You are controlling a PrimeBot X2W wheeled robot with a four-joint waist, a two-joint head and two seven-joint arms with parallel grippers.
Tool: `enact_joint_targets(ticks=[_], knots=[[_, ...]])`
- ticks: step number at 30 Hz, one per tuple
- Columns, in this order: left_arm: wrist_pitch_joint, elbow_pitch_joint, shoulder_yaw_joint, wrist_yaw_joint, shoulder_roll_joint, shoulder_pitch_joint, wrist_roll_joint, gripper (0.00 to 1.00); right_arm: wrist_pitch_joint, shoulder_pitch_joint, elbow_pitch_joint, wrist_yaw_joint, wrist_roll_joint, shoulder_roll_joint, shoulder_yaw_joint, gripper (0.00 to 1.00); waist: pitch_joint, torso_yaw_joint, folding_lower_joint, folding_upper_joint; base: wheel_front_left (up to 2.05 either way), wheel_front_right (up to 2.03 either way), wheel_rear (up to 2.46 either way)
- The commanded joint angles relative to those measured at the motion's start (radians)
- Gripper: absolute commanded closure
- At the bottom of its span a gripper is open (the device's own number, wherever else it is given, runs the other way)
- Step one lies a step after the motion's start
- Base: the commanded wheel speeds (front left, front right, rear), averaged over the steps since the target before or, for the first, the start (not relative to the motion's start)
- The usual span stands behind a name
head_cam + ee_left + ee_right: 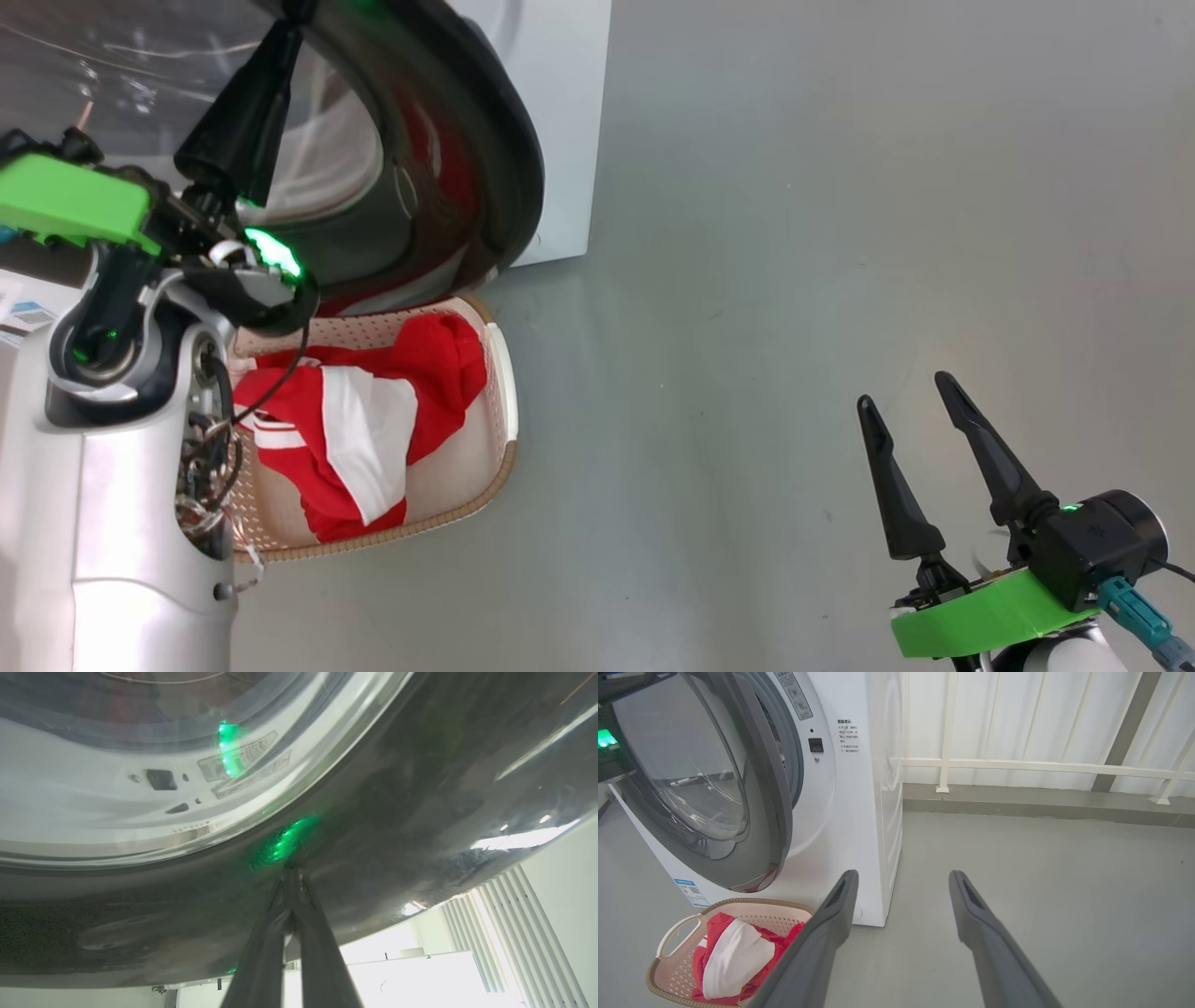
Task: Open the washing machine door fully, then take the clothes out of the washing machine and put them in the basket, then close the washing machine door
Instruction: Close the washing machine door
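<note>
A plain grey floor [794,280] runs under everything, with a white railing [1017,765] along the far wall in the right wrist view.

Farthest left, the left pincer [297,14] reaches up with its two dark fingers drawn together, holding nothing. In the left wrist view its joined tips [289,872] touch the glossy black rim of the washing machine door [420,812]. The door [770,812] stands partly swung out from the washing machine [859,826].

Below the door, on the floor just in front of the machine, sits the basket [499,373]. The clothes [373,420] lie heaped inside it, red with white panels, so what remains is most likely closing the door.

That door should be stiff and fairly heavy, swinging only on its hinge. Its rim looks slick and the bulging glass offers no hold, so a steady push with joined tips on the rim, away from the hinge, suits it better than a pinch. A glancing push could skid off the gloss.

At the right, the right pincer [904,390] hangs over bare floor, fingers apart and empty, well away from the machine.
</note>
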Motion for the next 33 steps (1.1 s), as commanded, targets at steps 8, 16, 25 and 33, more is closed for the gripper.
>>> enact_joint_targets(ticks=[8,16,25,33], knots=[[-0.003,0.002,0.025,-0.030,0.026,-0.062,0.012,1.00,-0.008,-0.022,-0.035,0.006,-0.011,-0.012,0.027,0.00,0.027,-0.012,0.0000,0.0000,0.00,0.00,0.00],[-0.002,0.005,0.035,-0.035,0.036,-0.090,0.012,1.00,-0.010,-0.027,-0.034,0.006,-0.005,-0.012,0.031,0.00,0.051,-0.023,0.0000,0.0000,0.00,0.00,0.00],[-0.001,0.009,0.038,-0.046,0.040,-0.100,0.019,1.00,-0.014,-0.038,-0.024,0.006,-0.002,-0.012,0.033,0.00,0.057,-0.030,0.0000,0.0000,0.00,0.00,0.00],[-0.002,-0.012,0.029,-0.050,0.041,-0.065,0.039,1.00,-0.017,-0.040,-0.018,0.006,0.002,-0.012,0.034,0.00,0.051,-0.027,0.0000,0.0000,0.00,0.00,0.00]])
